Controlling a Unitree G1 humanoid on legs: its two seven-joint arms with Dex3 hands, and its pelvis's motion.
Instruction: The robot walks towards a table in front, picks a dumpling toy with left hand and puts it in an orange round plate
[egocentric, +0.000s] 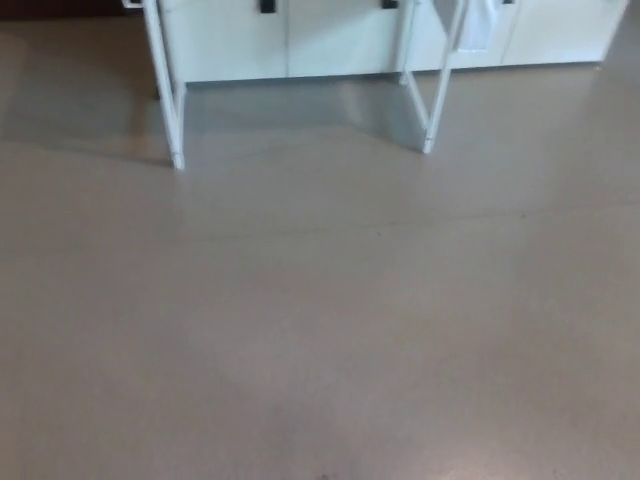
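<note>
The head view holds neither a dumpling toy nor an orange plate. Neither of my hands shows. Only the lower white legs of a table appear at the top: a left leg and a right leg. The tabletop is cut off above the picture.
Grey-brown floor fills most of the view. Behind the table legs stand white cabinets with small dark handles along the top edge. A faint seam line crosses the floor.
</note>
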